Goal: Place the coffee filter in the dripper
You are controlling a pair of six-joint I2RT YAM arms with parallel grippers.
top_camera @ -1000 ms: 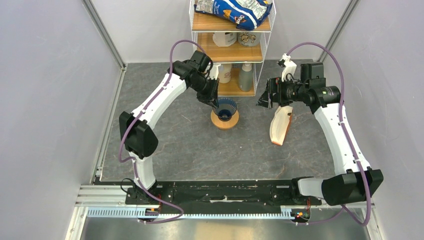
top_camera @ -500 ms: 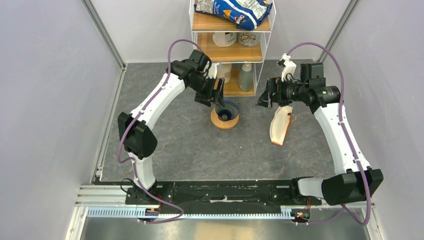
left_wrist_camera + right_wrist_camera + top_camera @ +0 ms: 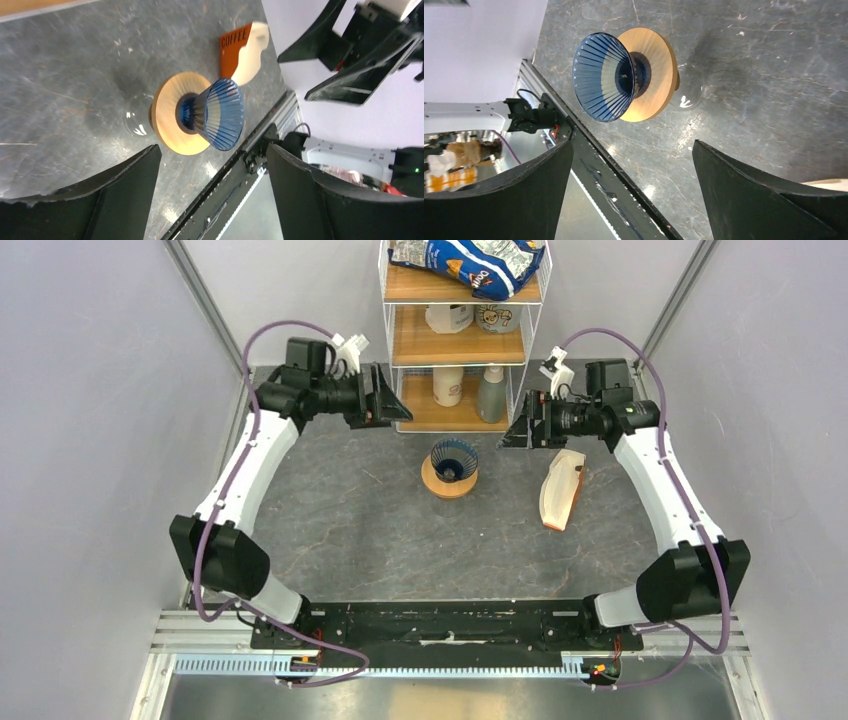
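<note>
The dripper (image 3: pixel 455 456), a dark blue ribbed cone, stands upright on a flat orange-tan ring (image 3: pixel 449 483) at mid-table. It also shows in the left wrist view as the dripper (image 3: pixel 218 120), and in the right wrist view as the dripper (image 3: pixel 602 76). No single coffee filter shows plainly. A pale patch lies deep inside the cone, and I cannot tell what it is. My left gripper (image 3: pixel 392 400) hangs open to the dripper's upper left, well apart from it, and my left gripper (image 3: pixel 212 150) has nothing between its fingers. My right gripper (image 3: pixel 516 426) is open to the dripper's upper right, and my right gripper (image 3: pixel 632 145) is also empty.
A white-and-tan filter bundle (image 3: pixel 560 490) with an orange COFFEE label (image 3: pixel 235 47) stands right of the dripper. A clear glass beaker (image 3: pixel 686 95) sits under the ring. A wooden shelf (image 3: pixel 460 345) with bottles and a blue bag stands at the back.
My left gripper, shut at the dripper's rim a second ago, has opened and pulled back up and left. The right arm has moved a little left, still open.
</note>
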